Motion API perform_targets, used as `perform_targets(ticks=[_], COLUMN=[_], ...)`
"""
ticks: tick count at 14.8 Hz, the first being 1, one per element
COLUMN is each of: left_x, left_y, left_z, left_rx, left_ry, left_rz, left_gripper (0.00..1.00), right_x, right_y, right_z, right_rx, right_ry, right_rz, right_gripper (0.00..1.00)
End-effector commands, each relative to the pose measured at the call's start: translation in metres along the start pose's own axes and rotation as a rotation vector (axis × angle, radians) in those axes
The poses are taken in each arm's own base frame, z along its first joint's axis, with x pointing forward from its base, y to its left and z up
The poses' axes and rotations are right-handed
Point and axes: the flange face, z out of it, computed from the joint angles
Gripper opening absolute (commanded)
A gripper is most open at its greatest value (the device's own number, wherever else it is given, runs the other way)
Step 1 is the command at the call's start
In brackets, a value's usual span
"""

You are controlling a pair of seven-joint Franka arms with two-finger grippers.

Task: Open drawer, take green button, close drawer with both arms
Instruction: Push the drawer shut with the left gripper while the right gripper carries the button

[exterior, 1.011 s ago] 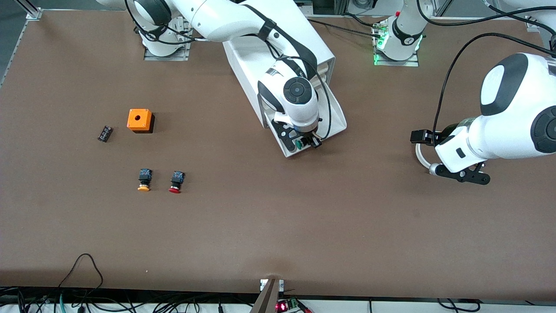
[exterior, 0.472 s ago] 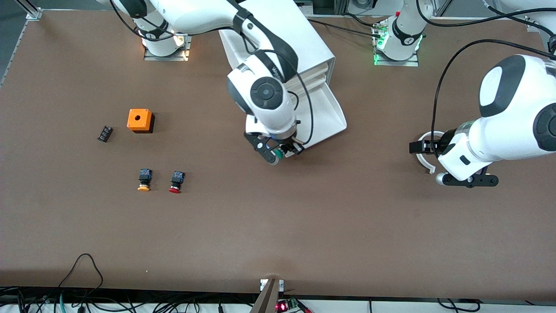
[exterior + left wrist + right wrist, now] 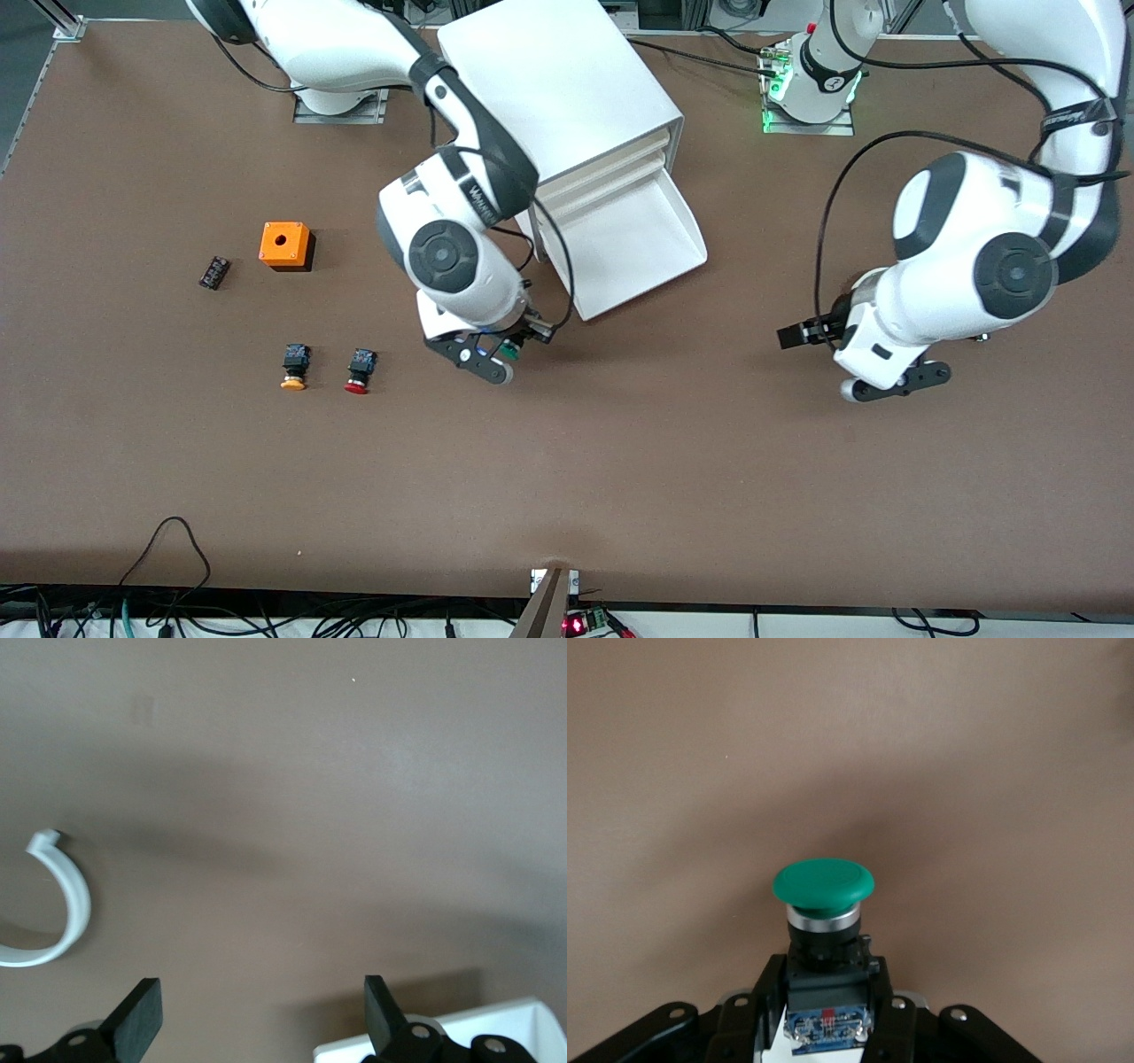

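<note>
Two arms at work: the right claw (image 3: 494, 359) grips the green button (image 3: 509, 351) above the desk (image 3: 620, 461) beside the open drawer (image 3: 633, 244); a loose pinch could drop it. The left claw (image 3: 257, 1014), spread wide, moves over the table to the right of the drawer.

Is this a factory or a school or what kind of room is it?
Most likely a robot lab. Two white robot arms are bolted to a big brown table, cables trail along its edge, and practice things are laid out: a white cabinet with its bottom drawer open and small push buttons, one green button held by the right gripper.
</note>
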Motion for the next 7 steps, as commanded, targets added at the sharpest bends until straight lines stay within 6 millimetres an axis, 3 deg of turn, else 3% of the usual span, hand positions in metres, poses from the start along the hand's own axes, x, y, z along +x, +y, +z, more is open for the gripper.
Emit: perform_targets(ticks=[1,7], left_x=[-0.021,-0.065], left_y=[0.020,0.060], left_z=[0.035,0.114], left_rx=[-0.013,-0.056], left_ry=[0.014,0.080], left_rz=[-0.083,-0.174], left_gripper=[1.00,1.00], right_x=[0.018,0.073], right_y=[0.022,0.080], right_z=[0.004,0.039], right_rx=[-0.012,-0.089], right_ry=[-0.046,-0.077], right_rz=[-0.138,-0.422], right_gripper=[0.00,0.00])
